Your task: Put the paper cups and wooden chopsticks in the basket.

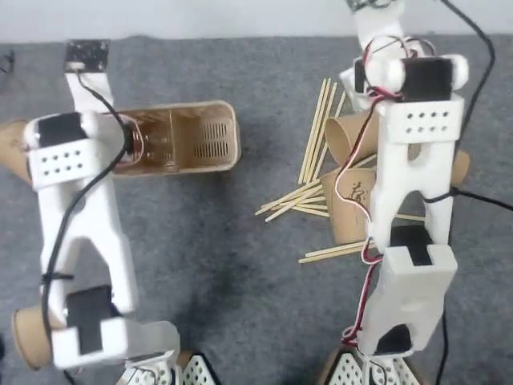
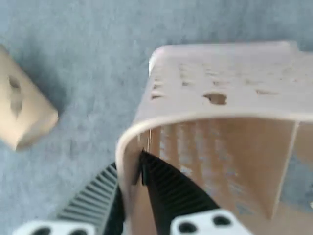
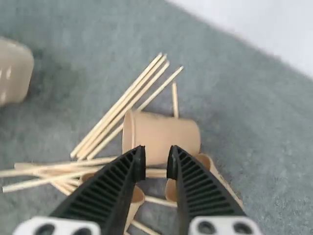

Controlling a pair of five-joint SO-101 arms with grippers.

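The beige basket [image 1: 200, 136] is held with its open top facing up at the upper left. My left gripper [image 2: 129, 171] is shut on the basket's rim [image 2: 128, 139], one finger inside and one outside. Wooden chopsticks [image 1: 317, 140] lie scattered at the right among paper cups [image 1: 349, 204]. My right gripper [image 3: 155, 159] hovers just above a cup lying on its side [image 3: 161, 134], its fingers a narrow gap apart with nothing between them. More chopsticks [image 3: 127, 105] fan out beside that cup.
One loose cup [image 1: 12, 152] lies at the left edge beside the basket, seen also as the cup [image 2: 24, 112] in the left wrist view. Another cup [image 1: 28, 337] sits at the lower left. A further cup [image 1: 461, 168] peeks out behind the right arm.
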